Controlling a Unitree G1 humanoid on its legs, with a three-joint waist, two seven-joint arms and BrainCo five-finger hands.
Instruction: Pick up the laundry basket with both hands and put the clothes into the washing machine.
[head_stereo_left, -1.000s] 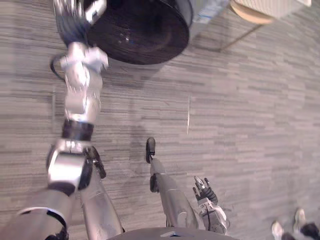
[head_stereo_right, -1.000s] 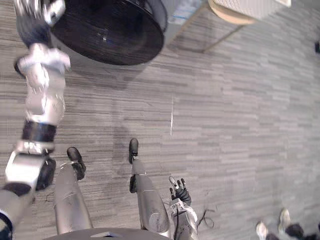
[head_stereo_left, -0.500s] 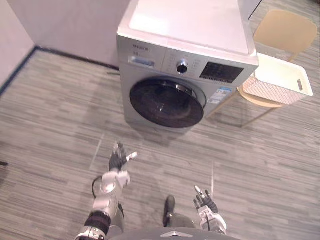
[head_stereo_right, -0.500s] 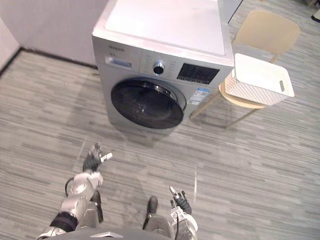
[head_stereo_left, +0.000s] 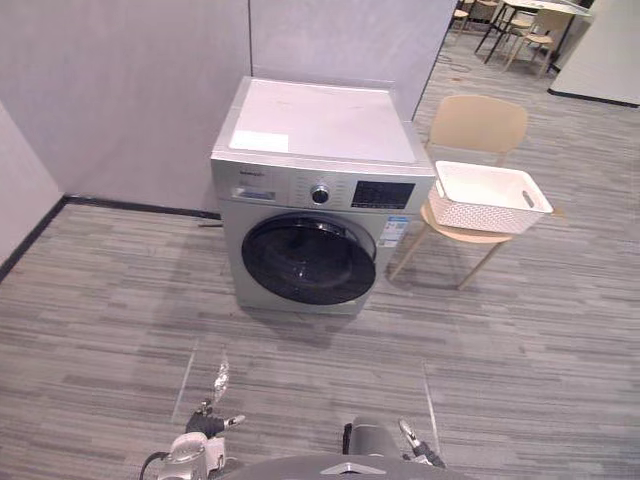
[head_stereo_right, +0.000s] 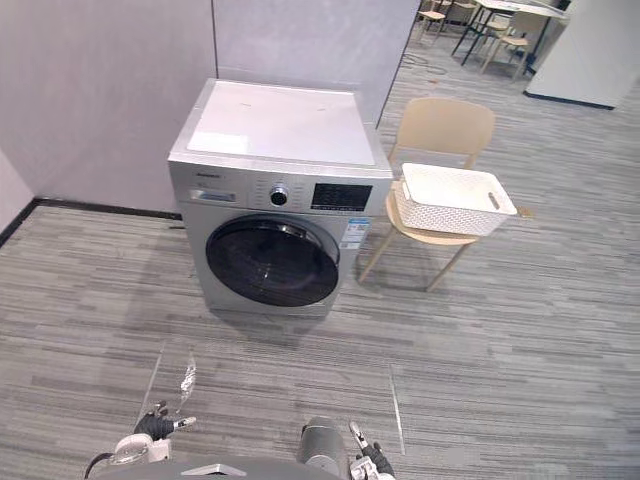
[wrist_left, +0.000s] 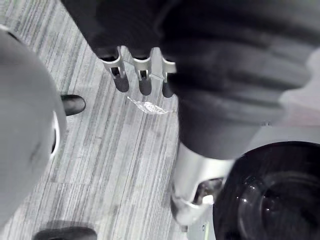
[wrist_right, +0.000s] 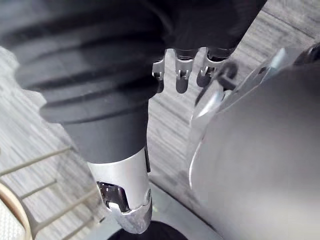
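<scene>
On the seat of a tan chair (head_stereo_left: 478, 125), just right of the washing machine (head_stereo_left: 320, 190) and well apart from both hands: the white laundry basket (head_stereo_left: 488, 195). Looks like thin perforated plastic, so probably light and fairly stiff, with some give in the walls. Smooth enough to slip or tip in a one-sided grip. Best taken at the two short ends, one hand to each. A handle slot (head_stereo_left: 527, 199) visible under the rim at the right end, presumably with a twin opposite. No clothes to be made out inside from here.

Round dark door (head_stereo_left: 308, 260) of the machine ajar, so likely to need opening wider before any load goes in.

Low at the bottom edge of the head views, the left hand (head_stereo_left: 205, 425), fingers loose and holding nothing. Likewise the right hand (head_stereo_left: 420, 457), fingers relaxed and empty in its wrist view.

Against half a second back: whole view tilted up, a camera shift, taking in more of the grey wall (head_stereo_left: 130, 80). Basket on the chair as before, door ajar as before. Less of the left forearm showing.
</scene>
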